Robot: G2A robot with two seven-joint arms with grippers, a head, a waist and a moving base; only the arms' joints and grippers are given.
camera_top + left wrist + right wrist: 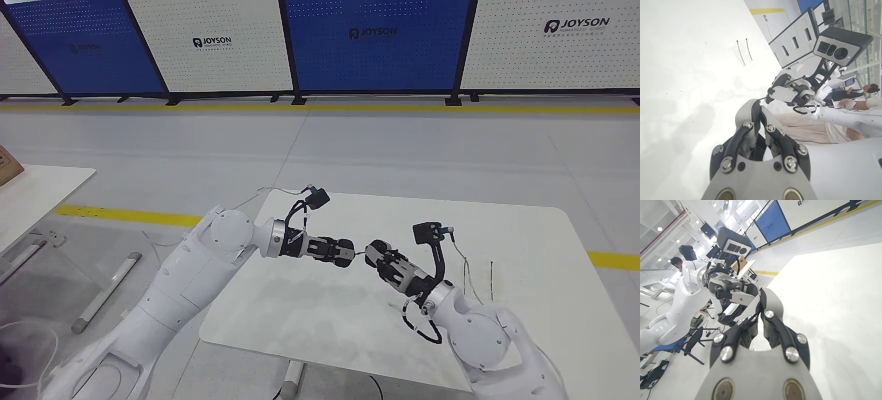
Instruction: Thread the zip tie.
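I hold my two hands fingertip to fingertip above the table (520, 235) so the zip tie (765, 97) hangs in free air, where both its ends can be steered. Lying flat, a strap this thin would be hard to pinch and harder to aim.

My left hand (759, 106) is closed, its pads pressed together with no gap. The strap's end meets their very tip, so I judge that I pinch it there, though the contact is too small to be sure of. My right hand (762, 299) is clamped on the tie as well: the strap runs between its pads and trails back over the knuckles toward the wrist. I take the right hand for the anchor and the left for the guide. Each grips near its tips, so only a short, stiff stretch bridges them.

The tie is a narrow black strap, nearly straight across the small gap between my hands. It comes out again behind the right hand and ends in a small knob, probably the head. It looks light and springy, so it would likely bend into a loop and flick back if released. No loop is formed yet, so the threading seems barely begun.

Two spare ties (740, 53) lie side by side on a clear sheet (745, 51), well beyond my left fingertips.
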